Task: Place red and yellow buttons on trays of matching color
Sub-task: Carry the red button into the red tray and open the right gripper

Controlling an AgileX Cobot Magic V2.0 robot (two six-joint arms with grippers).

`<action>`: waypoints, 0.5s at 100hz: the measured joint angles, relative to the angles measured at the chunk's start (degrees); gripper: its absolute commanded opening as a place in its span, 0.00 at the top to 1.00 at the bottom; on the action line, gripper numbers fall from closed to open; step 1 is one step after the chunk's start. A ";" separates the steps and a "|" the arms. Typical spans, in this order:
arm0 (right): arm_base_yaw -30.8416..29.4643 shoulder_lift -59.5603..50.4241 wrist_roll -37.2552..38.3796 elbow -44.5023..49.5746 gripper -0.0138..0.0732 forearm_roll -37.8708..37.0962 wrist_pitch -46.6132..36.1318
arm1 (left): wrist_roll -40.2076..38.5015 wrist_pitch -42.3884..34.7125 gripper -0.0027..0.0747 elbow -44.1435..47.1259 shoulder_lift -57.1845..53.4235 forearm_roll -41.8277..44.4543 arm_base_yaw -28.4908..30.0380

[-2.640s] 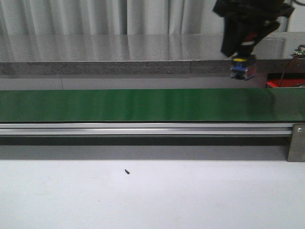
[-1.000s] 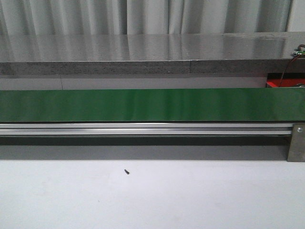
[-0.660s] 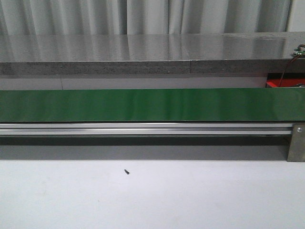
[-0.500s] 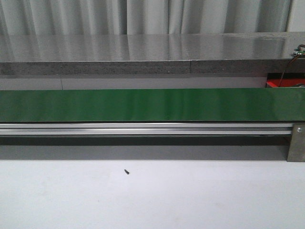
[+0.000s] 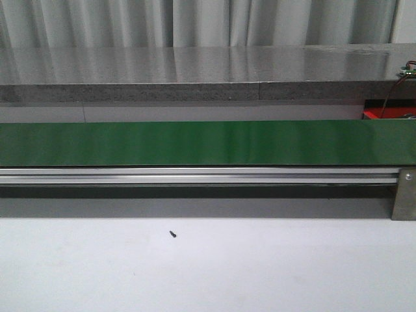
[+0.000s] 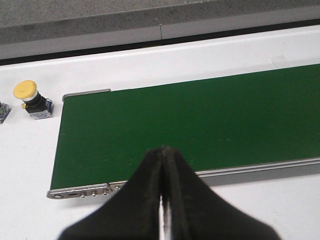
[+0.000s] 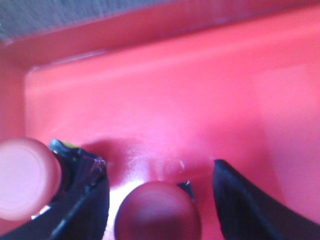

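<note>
Your front view faces forward across the green belt (image 5: 195, 143), shared with the left wrist view looking down ahead of its fingers; the right wrist view sits close above the red tray (image 7: 165, 90).

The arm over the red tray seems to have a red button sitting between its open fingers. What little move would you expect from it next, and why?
Probably closing its fingers on the red button. The right gripper stands open, with a red button between its fingers, apparently down in the red tray, beside another button. That grasp is still to come, and a yellow button waits by the green belt.
</note>
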 measured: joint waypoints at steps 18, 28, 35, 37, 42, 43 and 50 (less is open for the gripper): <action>-0.05 -2.37 0.00 -0.36 0.31 0.00 0.69 | 0.00 0.00 0.99 0.00 0.00 0.00 0.00; -0.05 -3.75 0.00 -0.51 0.31 0.00 2.31 | 0.00 0.00 0.99 0.00 0.00 0.00 0.00; -0.05 -5.13 0.00 -0.51 0.31 0.00 3.82 | 0.00 0.00 0.99 0.00 0.00 0.00 0.00; -0.05 -5.63 0.00 -0.51 0.31 0.00 4.29 | 0.00 0.00 0.99 0.00 0.00 0.00 0.00; -0.05 -6.97 -0.10 -0.51 0.31 0.00 5.44 | 0.00 0.00 0.99 0.00 0.00 0.00 0.00; -0.05 -7.42 -0.11 -0.51 0.31 0.00 5.77 | 0.00 0.00 0.99 0.00 0.00 0.00 0.00; 0.16 -9.78 -0.49 -0.51 0.31 0.00 7.21 | 0.00 0.00 0.99 0.00 0.00 0.00 0.00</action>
